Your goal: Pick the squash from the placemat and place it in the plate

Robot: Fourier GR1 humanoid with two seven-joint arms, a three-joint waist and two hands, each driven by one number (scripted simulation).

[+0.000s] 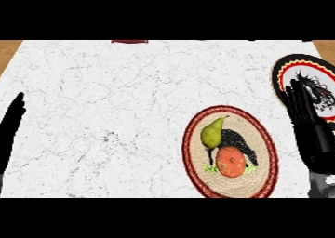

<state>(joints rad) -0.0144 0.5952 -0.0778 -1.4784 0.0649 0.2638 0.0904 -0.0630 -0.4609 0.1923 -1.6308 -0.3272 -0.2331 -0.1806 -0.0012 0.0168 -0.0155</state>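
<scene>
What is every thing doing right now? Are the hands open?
Placemat: flat on counter.
Orange squash: lying on placemat, untouched.
Green pear: on placemat, beside squash.
Plate: no squash on it yet.
Left hand: open, resting at left edge.
Right hand: open, overlapping plate.

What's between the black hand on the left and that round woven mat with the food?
Nothing: the head view shows only bare white marble counter between the black left hand and the round red-rimmed woven placemat.

You're getting no readable txt, nos. or brands; the round red-rimmed woven placemat (229, 185) is showing just a black figure.
</scene>
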